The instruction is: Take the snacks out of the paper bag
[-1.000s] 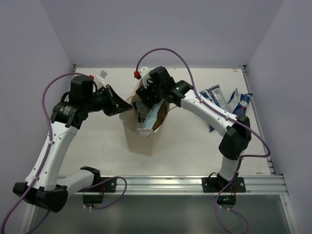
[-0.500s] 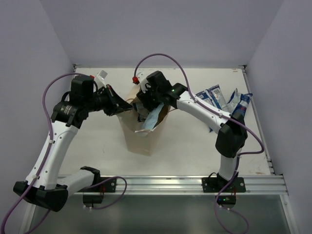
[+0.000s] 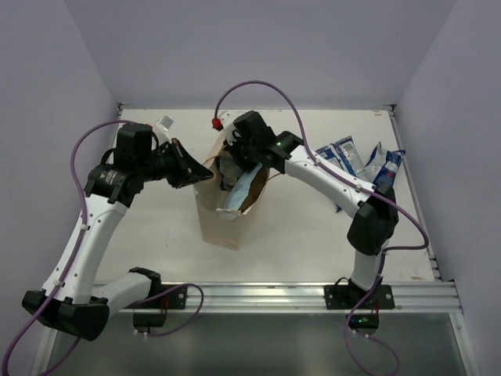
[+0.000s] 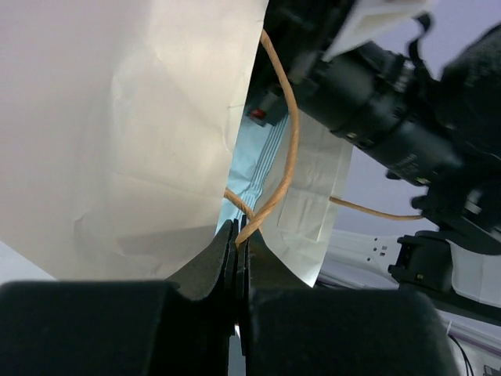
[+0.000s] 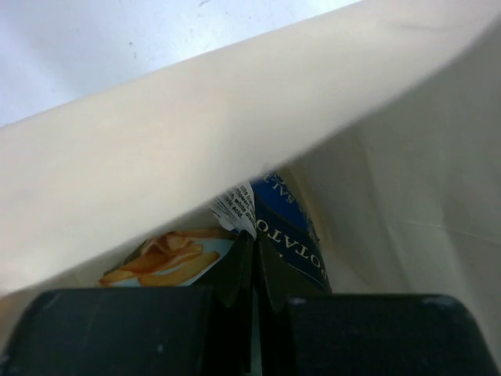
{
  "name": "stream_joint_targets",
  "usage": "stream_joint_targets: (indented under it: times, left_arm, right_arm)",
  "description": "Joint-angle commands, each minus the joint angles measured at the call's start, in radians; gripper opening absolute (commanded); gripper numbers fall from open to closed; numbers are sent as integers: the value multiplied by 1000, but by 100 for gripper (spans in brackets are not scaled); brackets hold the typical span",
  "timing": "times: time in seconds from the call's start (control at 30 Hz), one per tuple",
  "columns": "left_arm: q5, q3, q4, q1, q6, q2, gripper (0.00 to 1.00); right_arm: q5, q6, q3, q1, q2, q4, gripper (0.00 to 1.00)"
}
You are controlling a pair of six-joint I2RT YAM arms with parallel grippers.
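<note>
The tan paper bag (image 3: 221, 223) stands mid-table with its mouth open. My left gripper (image 3: 205, 175) is shut on its brown cord handle (image 4: 288, 149) at the bag's left rim, jaws pressed together (image 4: 237, 229). My right gripper (image 3: 236, 166) reaches into the bag's mouth. In the right wrist view it (image 5: 255, 239) is shut on the top edge of a dark blue and white snack packet (image 5: 288, 235). A light blue chip bag (image 5: 168, 262) picturing golden chips lies just left of it and pokes out of the mouth (image 3: 244, 190).
Several dark blue and white packets (image 3: 344, 154) lie on the table at the back right, near the right wall, with another (image 3: 387, 167) beside them. The right arm's forearm (image 3: 329, 176) spans from the bag toward them. A white tag (image 3: 163, 124) sits behind the left wrist.
My right gripper has closed from open and pushed a little further into the bag's mouth. The light blue chip bag shifted slightly. The left gripper kept its hold on the handle.
</note>
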Motion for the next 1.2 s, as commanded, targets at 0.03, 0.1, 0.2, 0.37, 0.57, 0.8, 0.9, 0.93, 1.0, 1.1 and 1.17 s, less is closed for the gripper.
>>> stream_joint_targets:
  times: [0.03, 0.1, 0.2, 0.37, 0.57, 0.8, 0.9, 0.93, 1.0, 1.1, 1.17]
  left_arm:
    - [-14, -32, 49, 6, 0, -15, 0]
    - [-15, -42, 63, 6, -1, -13, 0]
    - [-21, -47, 74, 6, -1, -6, 0]
    - [-31, -52, 80, 6, 2, 1, 0]
    - [-25, -81, 92, 8, 8, -12, 0]
    - [-12, -85, 83, 13, 29, -22, 0]
    - [-8, -79, 74, 17, 42, -25, 0]
    - [-5, -75, 69, 19, 43, -27, 0]
    - [-3, -65, 60, 20, 51, -29, 0]
    - [-6, -38, 37, 22, 65, -30, 0]
    - [-8, -15, 17, 23, 71, -32, 0]
  right_arm:
    - [47, 32, 120, 21, -134, -42, 0]
    - [53, 39, 149, 22, -151, -66, 0]
    - [49, 47, 174, 21, -195, -118, 0]
    - [90, 75, 261, 22, -246, -207, 0]
    - [175, 151, 430, 22, -336, -252, 0]
    - [490, 170, 617, 21, -396, -255, 0]
    - [597, 141, 593, 21, -446, -191, 0]
    - [669, 125, 576, 22, -479, -157, 0]
    - [732, 84, 525, 21, -499, -143, 0]
    - [848, 23, 388, 22, -536, -151, 0]
    - [877, 48, 249, 21, -577, -164, 0]
